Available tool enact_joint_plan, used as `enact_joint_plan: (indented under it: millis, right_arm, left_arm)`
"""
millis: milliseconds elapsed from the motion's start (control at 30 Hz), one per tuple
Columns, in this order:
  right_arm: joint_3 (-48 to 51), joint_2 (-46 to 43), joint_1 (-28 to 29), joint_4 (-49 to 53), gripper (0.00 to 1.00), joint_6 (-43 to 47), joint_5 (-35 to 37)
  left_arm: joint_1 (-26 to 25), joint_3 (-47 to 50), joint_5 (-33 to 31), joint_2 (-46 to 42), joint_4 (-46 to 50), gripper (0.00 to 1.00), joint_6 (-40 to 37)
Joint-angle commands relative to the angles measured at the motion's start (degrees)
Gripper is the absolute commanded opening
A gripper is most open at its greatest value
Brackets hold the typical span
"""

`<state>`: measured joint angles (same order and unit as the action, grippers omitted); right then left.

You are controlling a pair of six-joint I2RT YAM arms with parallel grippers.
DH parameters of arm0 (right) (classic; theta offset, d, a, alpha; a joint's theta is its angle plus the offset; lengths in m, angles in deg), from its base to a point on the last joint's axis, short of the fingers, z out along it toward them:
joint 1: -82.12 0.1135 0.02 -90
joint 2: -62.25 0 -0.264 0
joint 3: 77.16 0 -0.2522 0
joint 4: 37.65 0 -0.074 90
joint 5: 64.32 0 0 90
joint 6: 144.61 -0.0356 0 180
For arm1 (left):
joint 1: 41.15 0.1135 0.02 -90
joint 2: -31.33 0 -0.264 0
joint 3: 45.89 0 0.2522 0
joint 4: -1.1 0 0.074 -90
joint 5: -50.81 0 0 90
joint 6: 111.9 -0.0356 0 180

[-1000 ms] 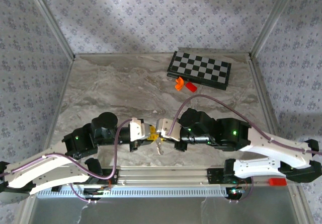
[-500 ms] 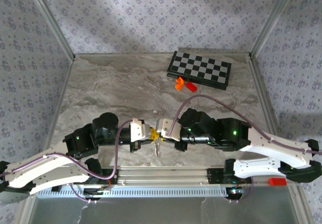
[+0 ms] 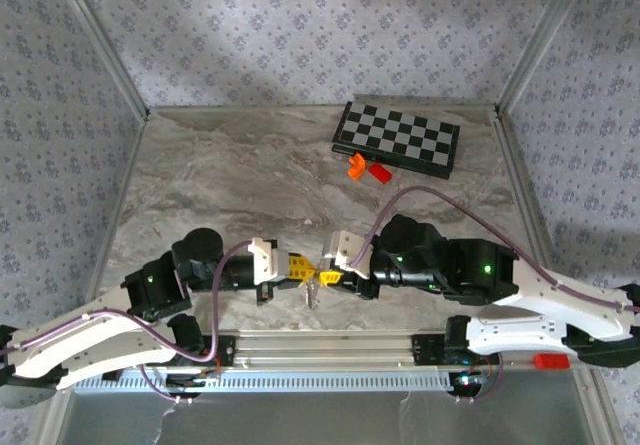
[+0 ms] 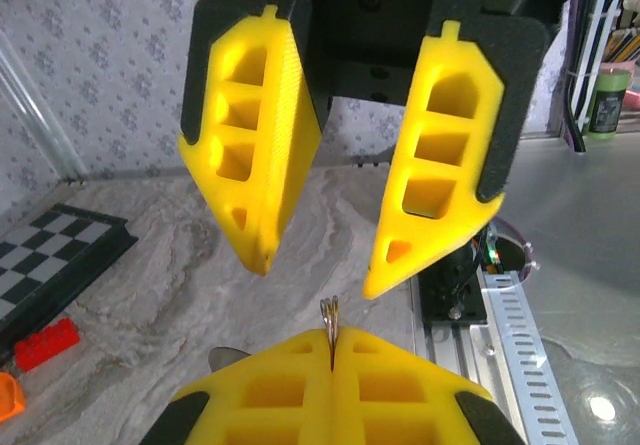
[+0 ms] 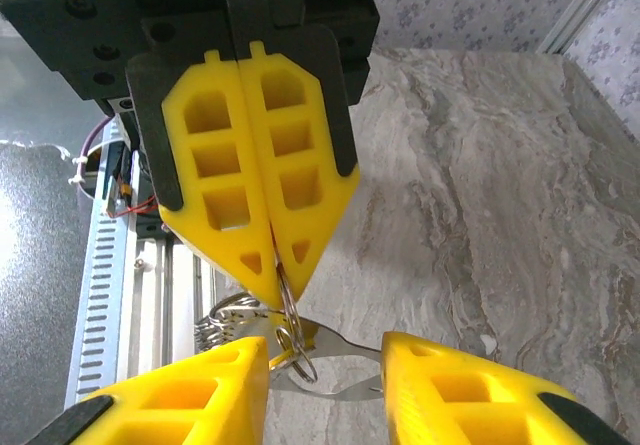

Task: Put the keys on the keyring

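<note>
Keyring (image 5: 289, 305) wire is pinched edge-on between the closed yellow fingertips of the left gripper (image 5: 274, 283) and is held well above the marble-patterned table (image 5: 480, 195), near the rail at its near edge. A small bunch of silver keys (image 5: 232, 319) is seen hanging at the ring below the pinch. One key blade (image 5: 345, 345) is pointed out sideways, across the gap between the fingers of the right gripper (image 5: 325, 365). That gripper is spread wide with nothing in it, and it is set tip to tip against the left one. Whether the sideways key is already threaded onto the ring or only lies against it cannot be told, since the coil is small and partly hidden by the fingers. The step in hand is judged to be the threading itself: the ring is presented by one arm while a key is lined up for the other. The next move is judged to call for the open fingers to be closed on the key's blade. The key's hole would then have to be worked along the ring's split, with the pinch on the ring kept firm so that it is not twisted out of the pads.
</note>
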<state>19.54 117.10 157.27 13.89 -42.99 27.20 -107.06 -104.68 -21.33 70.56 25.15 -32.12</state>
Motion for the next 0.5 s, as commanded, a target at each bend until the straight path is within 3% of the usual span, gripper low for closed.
enact_joint_plan:
  millis: [0, 100, 267, 467]
  right_arm:
    - [0.7, -0.8, 0.1, -1.5, 0.35, -1.3, -1.0]
    - [0.7, -0.6, 0.0, -1.8, 0.33, -1.3, -2.2]
    - [3.0, -0.9, -0.2, -2.3, 0.20, -1.8, -3.3]
    - [3.4, -0.7, -0.5, -2.2, 0.11, -1.9, -3.9]
  left_arm:
    - [0.0, -0.7, 2.4, -1.2, -4.3, 0.00, 1.3]
    - [-0.1, -0.8, 2.7, -1.2, -4.4, 0.00, 1.6]
    - [-0.1, -0.8, 2.9, -1.4, -4.6, 0.00, 1.8]
    - [-0.1, -0.7, 3.0, -1.6, -4.9, 0.00, 2.0]
